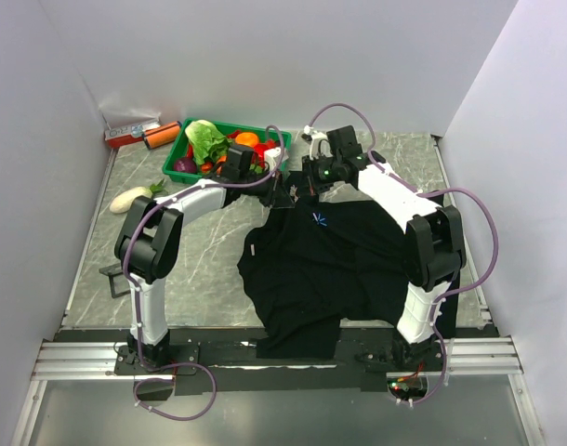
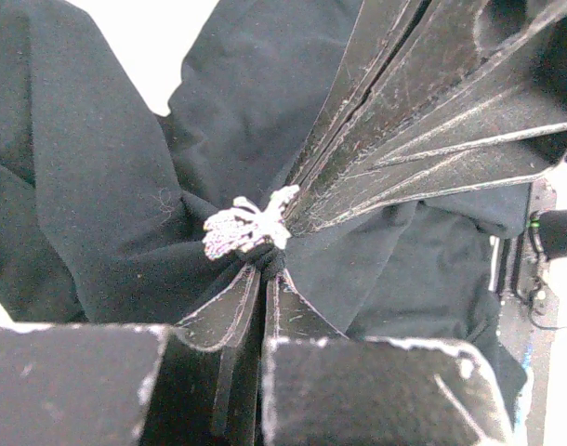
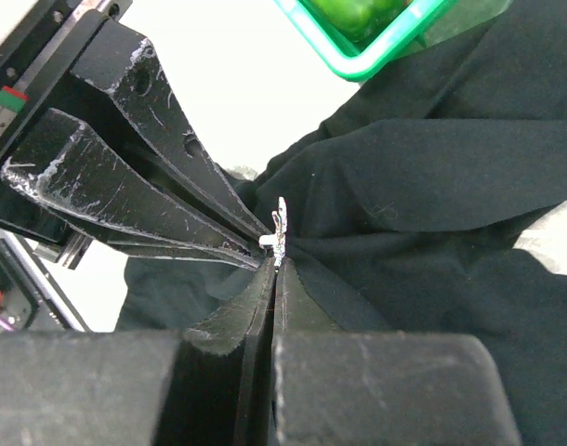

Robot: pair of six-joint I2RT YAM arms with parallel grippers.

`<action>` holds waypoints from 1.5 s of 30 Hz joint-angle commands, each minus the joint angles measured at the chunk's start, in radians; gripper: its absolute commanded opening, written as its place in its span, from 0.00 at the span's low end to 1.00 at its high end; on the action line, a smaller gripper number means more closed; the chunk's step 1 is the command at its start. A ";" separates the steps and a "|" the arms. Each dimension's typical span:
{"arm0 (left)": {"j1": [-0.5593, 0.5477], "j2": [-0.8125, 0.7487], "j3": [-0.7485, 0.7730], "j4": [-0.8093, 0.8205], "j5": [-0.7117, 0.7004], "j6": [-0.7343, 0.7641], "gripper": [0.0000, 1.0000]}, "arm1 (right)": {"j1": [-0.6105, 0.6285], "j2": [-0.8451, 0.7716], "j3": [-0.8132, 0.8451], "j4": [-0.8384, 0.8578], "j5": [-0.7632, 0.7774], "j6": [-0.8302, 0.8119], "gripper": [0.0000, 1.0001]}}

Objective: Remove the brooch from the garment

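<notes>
Brooch (image 2: 249,229) at meeting tips: left gripper (image 2: 266,271) clenched on garment (image 2: 98,186) fold just beneath, right gripper (image 3: 276,269) clamped tight alongside.

The sparkly white brooch (image 2: 249,226) sits on a bunched fold of the black garment (image 2: 98,195).

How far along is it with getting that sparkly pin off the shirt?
Done: both grippers sit at the tiny sparkly white star-shaped brooch. In hand: the left gripper pinches the black fabric shirt under it; the right gripper looks shut on its edge. To do: pull it free; it is still pinned on.
</notes>
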 commanded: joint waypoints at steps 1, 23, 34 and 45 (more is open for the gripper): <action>0.015 -0.034 0.055 -0.045 -0.041 0.066 0.04 | 0.005 0.012 0.038 0.003 0.021 -0.033 0.00; 0.021 -0.077 0.046 -0.020 -0.130 0.093 0.12 | 0.018 0.005 0.046 -0.164 -0.081 -0.092 0.00; 0.025 -0.100 0.041 0.006 0.084 0.058 0.01 | 0.019 0.051 0.057 -0.176 -0.048 -0.069 0.00; 0.025 -0.117 0.024 -0.026 0.005 0.109 0.01 | 0.021 0.096 0.117 -0.276 -0.149 -0.100 0.00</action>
